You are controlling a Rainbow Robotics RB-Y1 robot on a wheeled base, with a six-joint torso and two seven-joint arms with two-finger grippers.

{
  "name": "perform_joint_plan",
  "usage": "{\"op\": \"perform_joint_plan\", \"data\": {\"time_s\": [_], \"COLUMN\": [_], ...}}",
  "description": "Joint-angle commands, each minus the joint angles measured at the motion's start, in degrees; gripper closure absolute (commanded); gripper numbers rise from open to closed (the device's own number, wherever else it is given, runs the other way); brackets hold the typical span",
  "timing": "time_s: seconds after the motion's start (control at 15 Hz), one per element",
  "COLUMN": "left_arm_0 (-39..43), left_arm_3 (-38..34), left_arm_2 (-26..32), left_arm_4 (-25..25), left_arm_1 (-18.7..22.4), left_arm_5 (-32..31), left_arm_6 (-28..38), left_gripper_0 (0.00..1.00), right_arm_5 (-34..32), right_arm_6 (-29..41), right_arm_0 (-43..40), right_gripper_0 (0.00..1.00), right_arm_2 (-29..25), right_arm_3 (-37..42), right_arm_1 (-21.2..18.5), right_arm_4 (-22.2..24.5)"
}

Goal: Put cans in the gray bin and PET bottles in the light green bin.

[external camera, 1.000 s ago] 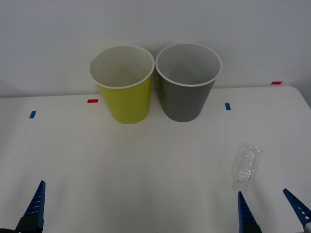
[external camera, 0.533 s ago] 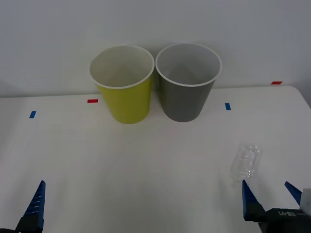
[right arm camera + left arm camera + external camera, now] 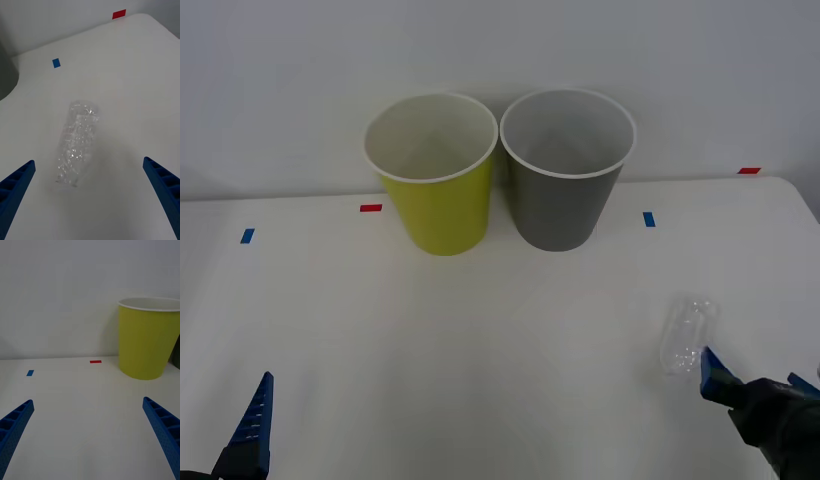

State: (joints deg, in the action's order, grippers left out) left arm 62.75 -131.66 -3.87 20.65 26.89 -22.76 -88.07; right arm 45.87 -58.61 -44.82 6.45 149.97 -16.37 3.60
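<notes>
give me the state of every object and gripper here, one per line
light green bin: upright, nothing visible inside
gray bin: upright, nothing visible inside
PET bottle: lying on its side on the table, not gripped
right gripper: open, near the bottle
left gripper: open, holding nothing

Clear, crinkled plastic on the PET bottle [image 3: 78,141], thin-walled, faceted with small glints, lying on a smooth matt white table [image 3: 480,340]
Paper-like matt walls on the light green bin [image 3: 438,205] and the gray bin [image 3: 560,205], each with a white rolled rim and a plain white matt inside
Ribbed blue plastic on the fingers [image 3: 165,187] of the right gripper [image 3: 88,210], spread wide; same ribbed blue plastic on the left gripper [image 3: 88,438], likewise spread
Small flat matt tape marks [image 3: 370,208], red and blue, stuck smooth to the tabletop
</notes>
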Motion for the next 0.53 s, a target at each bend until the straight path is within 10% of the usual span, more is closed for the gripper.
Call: {"op": "perform_joint_plan", "data": {"time_s": [0.07,0.53], "left_arm_0": [0.0,0.0], "left_arm_3": [0.0,0.0], "left_arm_2": [0.0,0.0], "left_arm_4": [0.0,0.0], "left_arm_1": [0.0,0.0], "left_arm_5": [0.0,0.0], "left_arm_6": [0.0,0.0], "left_gripper_0": [0.0,0.0], "right_arm_5": [10.4,33.8], "right_arm_6": [1.0,0.7], "right_arm_0": [7.0,21.4], "right_gripper_0": [0.0,0.0], "right_arm_2": [-1.3,-5.7], "right_arm_3": [0.0,0.0], "right_arm_1": [-1.6,-6.3], "right_arm_4": [0.3,-12.6]}}
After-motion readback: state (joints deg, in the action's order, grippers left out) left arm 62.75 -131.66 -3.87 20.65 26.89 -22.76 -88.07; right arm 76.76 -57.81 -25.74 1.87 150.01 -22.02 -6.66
